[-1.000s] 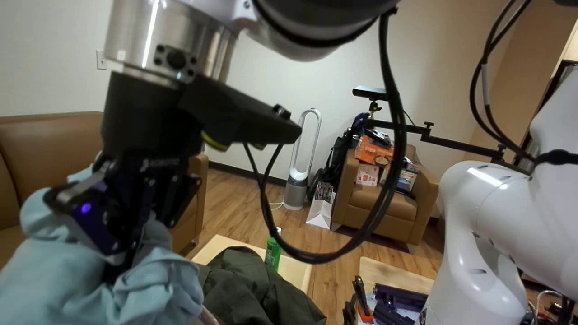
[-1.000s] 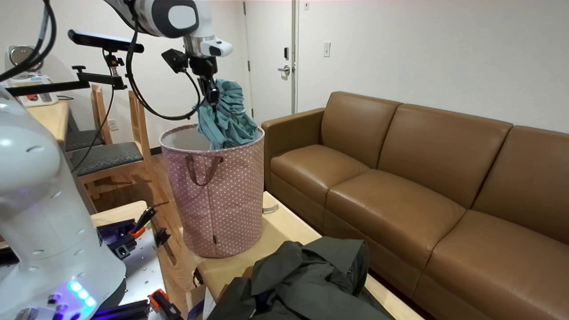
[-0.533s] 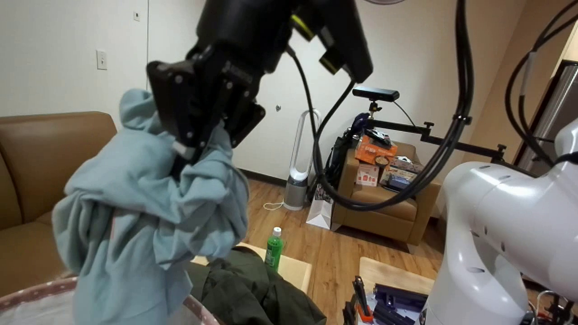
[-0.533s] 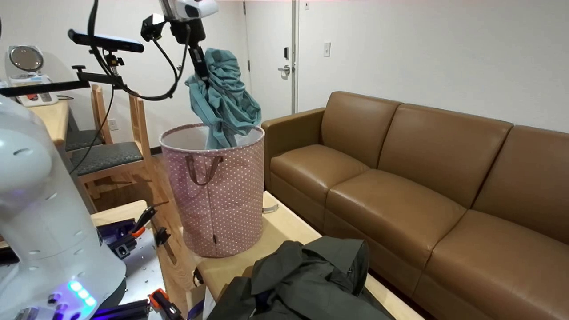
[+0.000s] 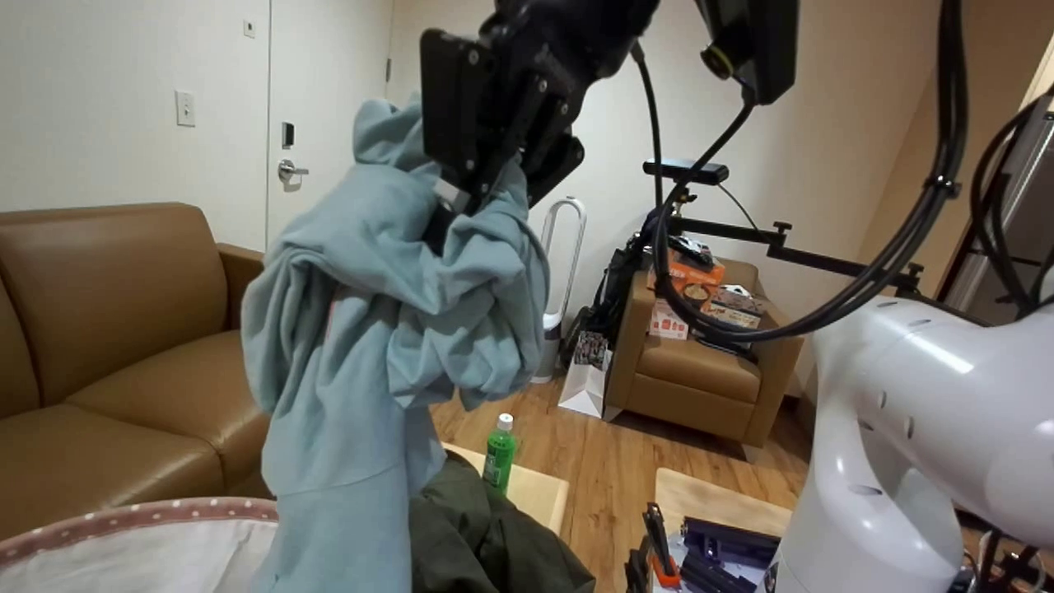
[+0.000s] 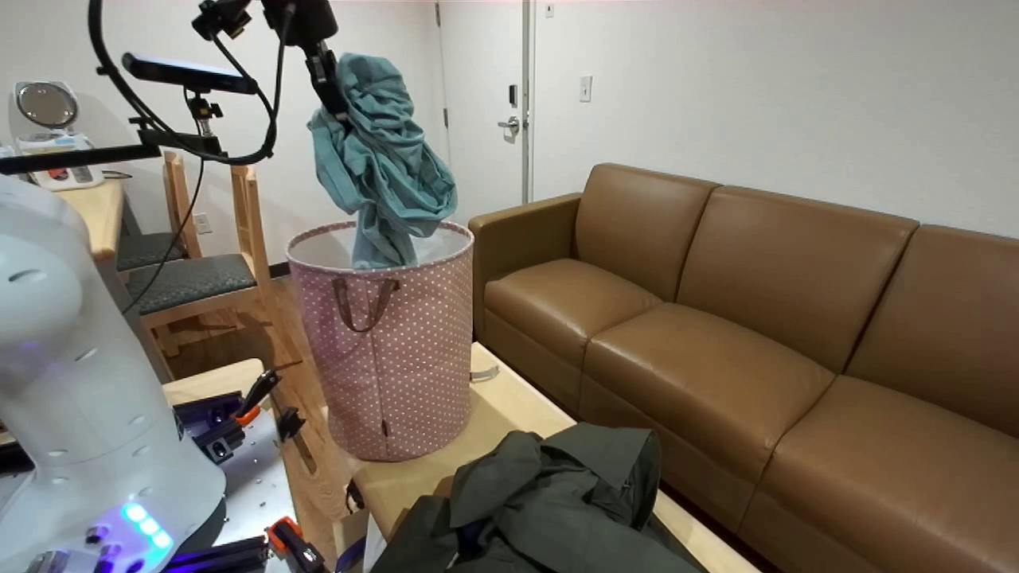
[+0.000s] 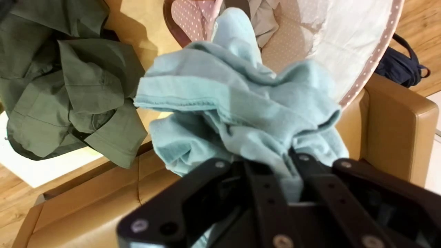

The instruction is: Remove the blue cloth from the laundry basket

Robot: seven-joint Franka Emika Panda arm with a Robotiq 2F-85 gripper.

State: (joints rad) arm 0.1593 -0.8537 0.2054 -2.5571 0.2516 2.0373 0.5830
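The blue cloth (image 6: 390, 167) hangs bunched from my gripper (image 6: 342, 119) above the laundry basket in both exterior views (image 5: 354, 387). The laundry basket (image 6: 390, 366) is tall and pink with white dots, and its rim shows in an exterior view (image 5: 148, 517). The cloth's lower end drops behind the basket's front rim, where it is hidden. In the wrist view the gripper (image 7: 268, 162) is shut on a fold of the cloth (image 7: 237, 93), and a narrow tail runs down toward the basket (image 7: 370, 62). My gripper also shows in an exterior view (image 5: 449, 218).
A greyish cloth (image 7: 263, 24) lies inside the basket. A dark green garment (image 6: 549, 509) lies on the wooden table (image 6: 517, 398) beside the basket. A green bottle (image 5: 499, 453) stands there too. A brown sofa (image 6: 677, 342) runs along the table. Wooden chairs (image 6: 195, 278) stand behind.
My gripper has risen and moved back toward the robot base, with the blue cloth in it. More of the cloth is above the basket rim. The basket has not moved.
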